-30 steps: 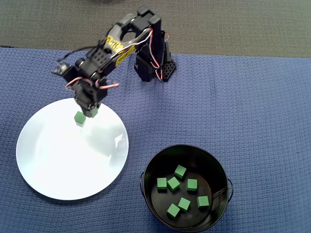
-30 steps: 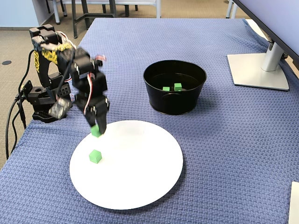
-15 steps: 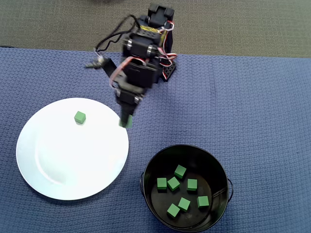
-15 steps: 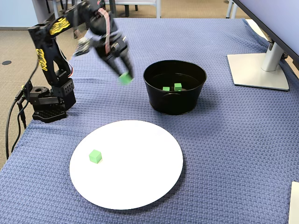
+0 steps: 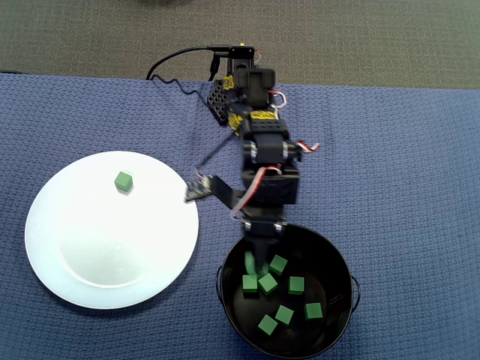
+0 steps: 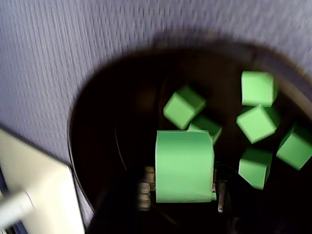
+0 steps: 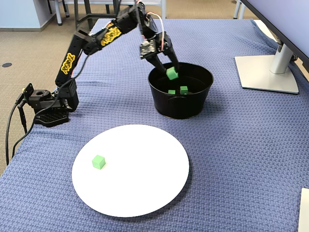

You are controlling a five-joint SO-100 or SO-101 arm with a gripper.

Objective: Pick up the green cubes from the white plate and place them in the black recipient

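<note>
Now | jaws grip cube [image 7: 172, 73] over pot [image 7: 200, 103] | monitor stand [image 7: 268, 72] aside

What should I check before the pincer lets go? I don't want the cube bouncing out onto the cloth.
1. Held cube clamped in the pincer: ok.
2. Pincer above the black pot opening, inside its rim: ok in the overhead and wrist views.
3. Drop height low enough: cannot tell; in the fixed view the cube hangs about level with the rim.
4. Landing spot: not ok; loose cubes lie directly beneath.
5. One cube remains on the white plate: ok, away from the arm.
</note>
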